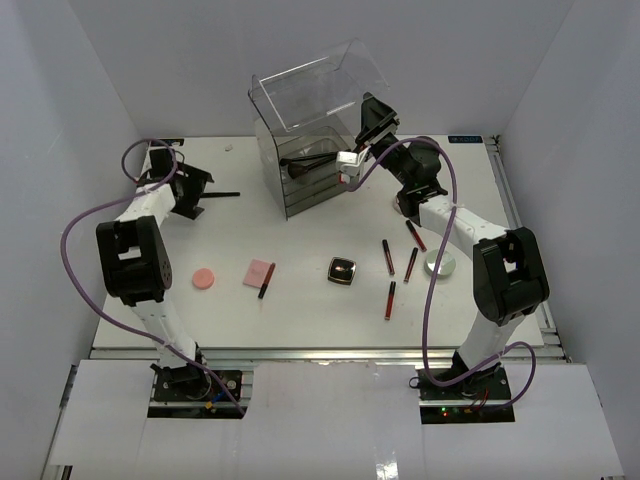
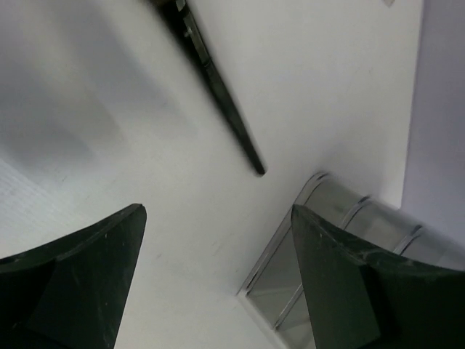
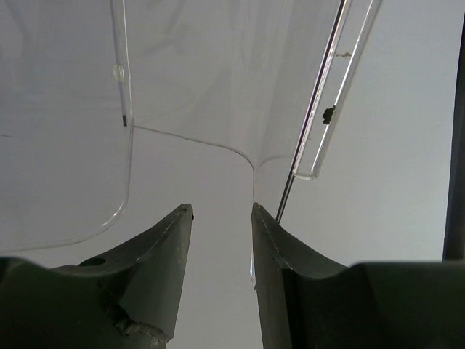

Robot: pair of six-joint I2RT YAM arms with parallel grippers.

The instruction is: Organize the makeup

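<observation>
Brush (image 2: 218, 87) lies left-right, slim end twd box (image 1: 300, 185); L hand (image 2: 218, 211) open, R hand (image 3: 221, 211) part open.

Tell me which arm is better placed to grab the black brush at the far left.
Left. The left gripper, jaws open, has the brush just ahead of it; the right gripper is across the table, up at the raised lid of the acrylic box.
</observation>
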